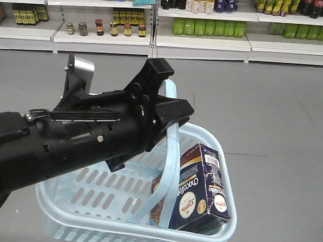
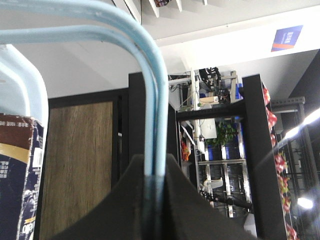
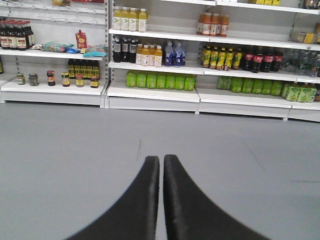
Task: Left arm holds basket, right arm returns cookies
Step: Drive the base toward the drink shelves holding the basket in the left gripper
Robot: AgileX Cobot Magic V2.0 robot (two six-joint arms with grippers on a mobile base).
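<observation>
Now the left gripper point(image 1: 174, 112) clenches the handle point(image 1: 172, 165) of the basket point(image 1: 101, 192); the Chocofello cookies box point(image 1: 201, 191) stands inside, lower right. The right gripper point(image 3: 161, 200), pinched closed and empty, should open wide first.

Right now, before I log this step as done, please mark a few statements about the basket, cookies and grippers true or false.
1. The left gripper is shut on the handle of the basket. True.
2. The cookies box is outside the basket. False: it stands inside the basket, in one corner.
3. The right gripper holds the cookies box. False: its fingers are closed together on nothing.
4. The right gripper faces stocked shelves. True.
</observation>
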